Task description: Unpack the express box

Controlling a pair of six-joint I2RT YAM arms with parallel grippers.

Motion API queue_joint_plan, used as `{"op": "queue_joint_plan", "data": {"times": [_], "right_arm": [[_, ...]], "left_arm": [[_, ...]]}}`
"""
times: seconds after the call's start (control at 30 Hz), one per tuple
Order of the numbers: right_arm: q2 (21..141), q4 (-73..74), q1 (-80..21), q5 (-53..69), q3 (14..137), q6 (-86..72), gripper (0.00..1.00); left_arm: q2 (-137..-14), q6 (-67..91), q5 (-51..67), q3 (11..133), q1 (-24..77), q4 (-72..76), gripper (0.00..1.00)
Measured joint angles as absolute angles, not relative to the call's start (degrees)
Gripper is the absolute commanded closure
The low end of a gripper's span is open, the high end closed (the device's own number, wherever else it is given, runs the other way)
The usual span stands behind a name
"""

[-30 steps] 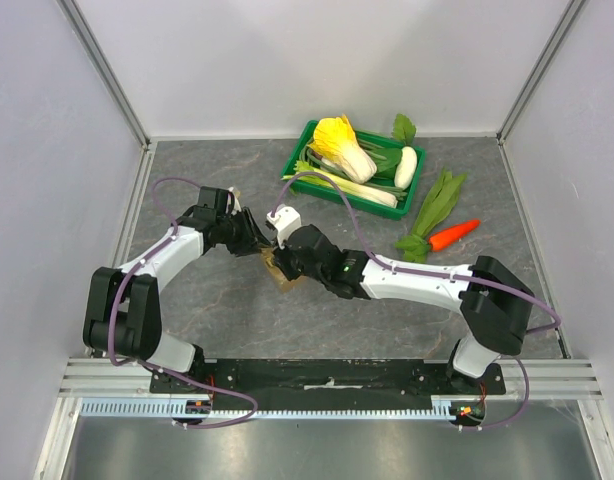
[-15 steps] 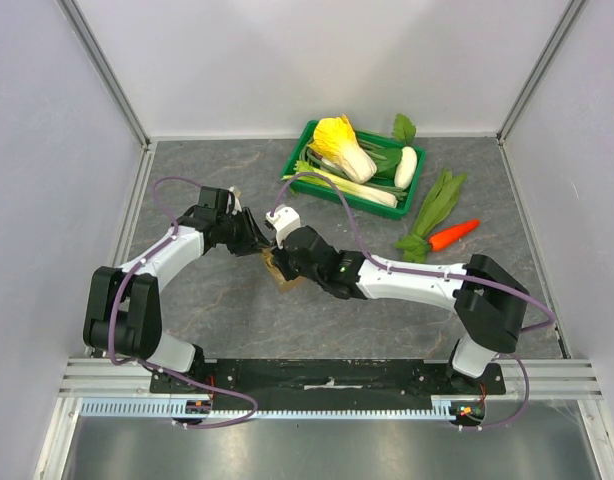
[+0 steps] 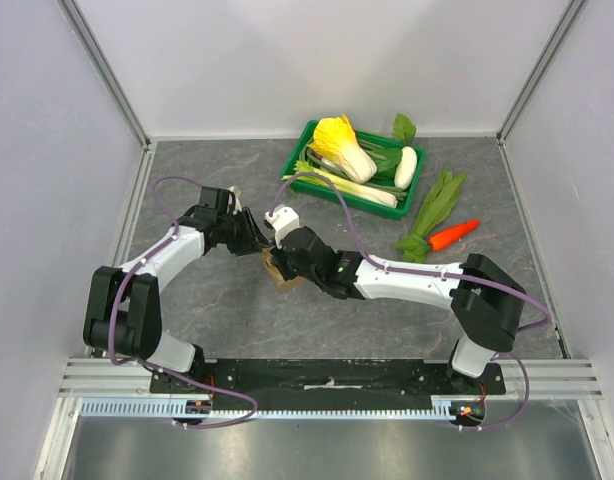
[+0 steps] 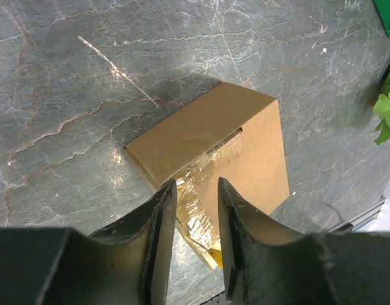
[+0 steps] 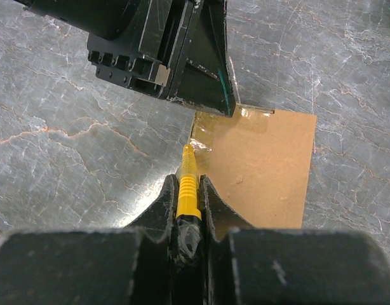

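Note:
The express box (image 3: 281, 273) is a small brown cardboard box lying on the grey stone table between my two grippers. In the left wrist view the box (image 4: 208, 133) is closed, with clear tape over its near edge. My left gripper (image 4: 196, 206) is narrowly open, its fingers standing over that taped edge; in the top view the left gripper (image 3: 257, 240) is at the box's far left side. My right gripper (image 5: 188, 181) is shut on a yellow cutter (image 5: 187, 164), whose tip touches the taped corner of the box (image 5: 265, 171). The left gripper's black body (image 5: 163, 51) shows just beyond.
A green crate (image 3: 295, 160) with a cabbage, a white radish and greens stands at the back. A leafy green bunch (image 3: 434, 207) and a carrot (image 3: 453, 234) lie right of it. A leaf (image 4: 389, 114) shows at the left wrist view's right edge. Walls close in on three sides.
The right arm has shifted slightly left, pushing the cutter a little further along the box edge. The left arm and the box have held still.

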State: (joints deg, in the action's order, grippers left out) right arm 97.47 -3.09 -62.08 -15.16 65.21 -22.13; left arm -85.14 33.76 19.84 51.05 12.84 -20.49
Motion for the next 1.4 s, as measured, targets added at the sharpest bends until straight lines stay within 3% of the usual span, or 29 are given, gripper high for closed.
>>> {"op": "queue_joint_plan", "data": {"times": [1.4], "right_arm": [[93.82, 2.98, -62.52, -16.58, 62.98, -24.49, 1.0]], "left_arm": [[-88.99, 33.78, 19.88, 54.57, 13.65, -22.31, 0.66]]}}
